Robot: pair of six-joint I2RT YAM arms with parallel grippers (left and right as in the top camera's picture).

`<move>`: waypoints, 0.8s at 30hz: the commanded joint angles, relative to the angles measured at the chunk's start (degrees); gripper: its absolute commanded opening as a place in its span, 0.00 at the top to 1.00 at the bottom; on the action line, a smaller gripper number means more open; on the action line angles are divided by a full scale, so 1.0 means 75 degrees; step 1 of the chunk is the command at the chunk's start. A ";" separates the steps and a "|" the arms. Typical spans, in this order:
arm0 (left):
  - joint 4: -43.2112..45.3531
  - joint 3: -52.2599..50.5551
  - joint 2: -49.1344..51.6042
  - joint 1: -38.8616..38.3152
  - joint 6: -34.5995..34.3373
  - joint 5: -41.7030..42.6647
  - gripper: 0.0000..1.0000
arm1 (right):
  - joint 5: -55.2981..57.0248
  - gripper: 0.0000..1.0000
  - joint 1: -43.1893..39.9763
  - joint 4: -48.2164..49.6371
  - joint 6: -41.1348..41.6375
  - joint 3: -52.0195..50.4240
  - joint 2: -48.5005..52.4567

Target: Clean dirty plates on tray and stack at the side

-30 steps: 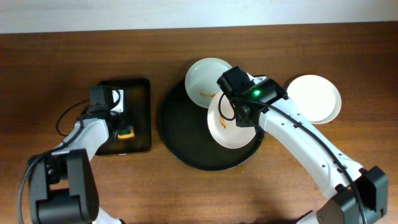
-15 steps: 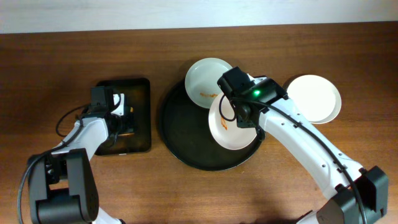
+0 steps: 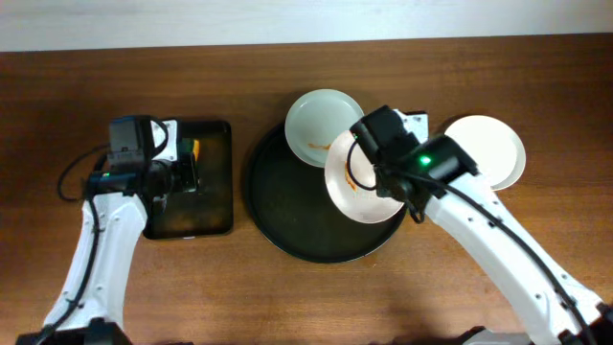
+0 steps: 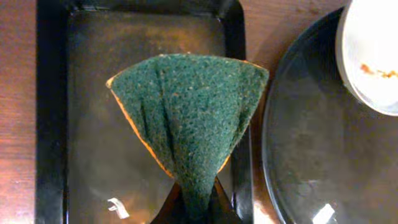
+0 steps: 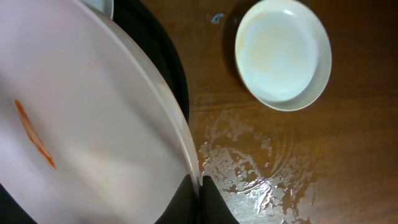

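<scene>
**Sponge in one hand, dirty plate in the other**

The left gripper (image 4: 193,208) is pinched tight on the green sponge (image 4: 186,118), which fans out above the rectangular tray (image 4: 53,124). Across the way, the right gripper (image 5: 200,200) is clamped narrow on the rim of the smeared plate (image 5: 93,112). It holds the plate over the right side of the round tray (image 3: 287,225), orange streak (image 5: 34,140) in plain view. A second plate (image 3: 321,120), also marked, straddles the tray's far rim. The clean plate (image 3: 488,144) waits on the table just right of the tray, near a wet patch (image 5: 249,162).

Now for the meeting. I'd bring the sponge flat onto that streak and press lightly. The plate hangs by one rim pinch, so hard scrubbing could lever it loose. Short strokes toward the gripped edge look safest.
</scene>
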 commanded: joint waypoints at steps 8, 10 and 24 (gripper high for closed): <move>-0.0020 -0.0003 0.1090 0.0006 -0.0082 -0.0452 1.00 | 0.0210 0.96 0.0006 0.0082 -0.0166 0.0137 -0.0117; -0.0187 0.0026 0.1384 0.0015 -0.0233 -0.0146 1.00 | 0.0210 0.96 0.0006 -0.0032 -0.0166 0.0137 -0.0117; 0.0498 0.0178 0.1524 0.0076 -0.0289 0.4124 1.00 | -0.0772 0.96 0.0006 0.1247 -0.0099 -0.1775 -0.0102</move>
